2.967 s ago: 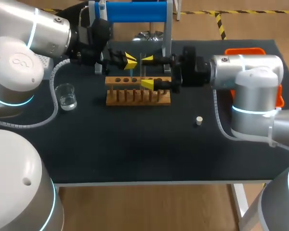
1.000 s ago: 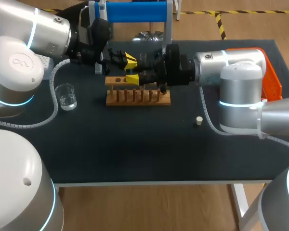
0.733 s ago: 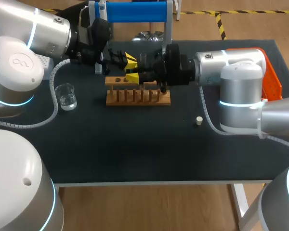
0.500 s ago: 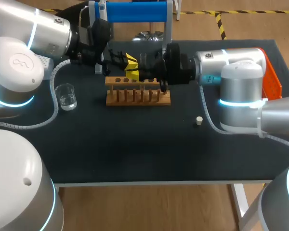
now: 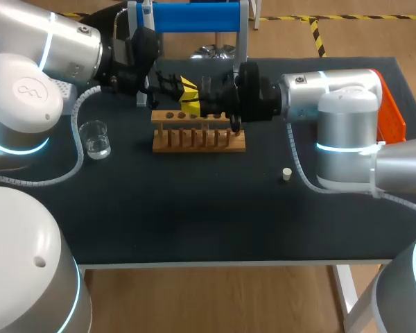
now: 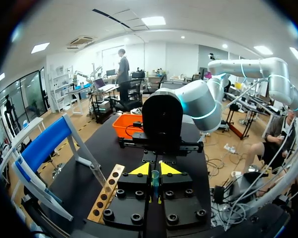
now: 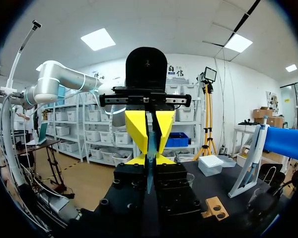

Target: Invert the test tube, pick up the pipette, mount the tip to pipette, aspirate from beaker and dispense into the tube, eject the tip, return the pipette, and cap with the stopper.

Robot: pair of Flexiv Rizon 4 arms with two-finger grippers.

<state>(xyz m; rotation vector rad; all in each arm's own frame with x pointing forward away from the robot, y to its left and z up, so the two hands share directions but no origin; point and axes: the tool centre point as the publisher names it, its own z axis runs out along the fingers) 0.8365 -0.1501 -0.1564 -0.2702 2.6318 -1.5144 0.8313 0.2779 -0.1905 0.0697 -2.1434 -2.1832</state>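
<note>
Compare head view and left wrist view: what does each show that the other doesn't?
Head view only: the beaker and the stopper. Left wrist view only: a clear look at the blue pipette between the fingers of the left gripper. Both: the wooden rack, the orange bin, and the right gripper facing the left gripper.

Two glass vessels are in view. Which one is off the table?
The test tube: it stands in the wooden rack, while the beaker stands on the table.
</note>
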